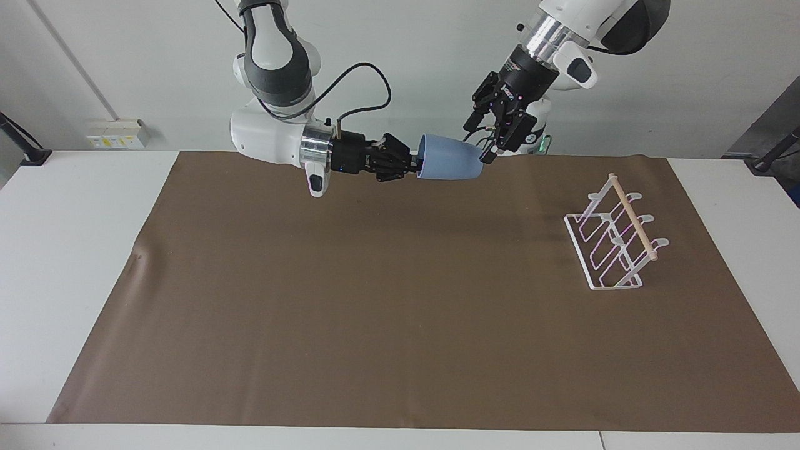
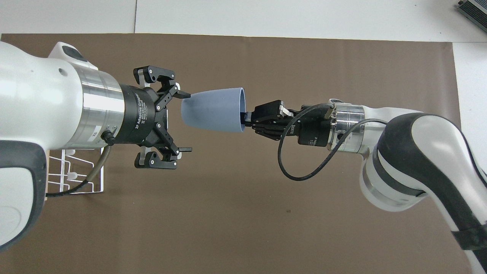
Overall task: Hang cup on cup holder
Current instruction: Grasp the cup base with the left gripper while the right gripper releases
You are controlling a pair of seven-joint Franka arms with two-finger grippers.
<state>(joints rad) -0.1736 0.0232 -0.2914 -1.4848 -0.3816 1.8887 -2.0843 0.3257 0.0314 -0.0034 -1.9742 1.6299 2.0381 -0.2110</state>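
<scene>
The light blue cup [image 1: 451, 165] [image 2: 213, 110] hangs on its side in the air over the mat. My right gripper [image 1: 415, 166] [image 2: 245, 118] is shut on its rim. My left gripper [image 1: 479, 141] [image 2: 187, 121] is open and faces the cup's closed end, with its jaws spread to either side. One fingertip [image 2: 185, 93] sits at the edge of that end. The white wire cup holder [image 1: 615, 240] with a wooden dowel stands on the mat toward the left arm's end. In the overhead view the left arm covers most of the cup holder [image 2: 85, 179].
A brown mat [image 1: 375, 312] covers most of the white table [image 1: 75, 250]. A small box with a green light [image 1: 541, 143] sits at the table edge nearest the robots. A grey device [image 2: 471, 11] lies at the table's corner farthest from the robots, toward the right arm's end.
</scene>
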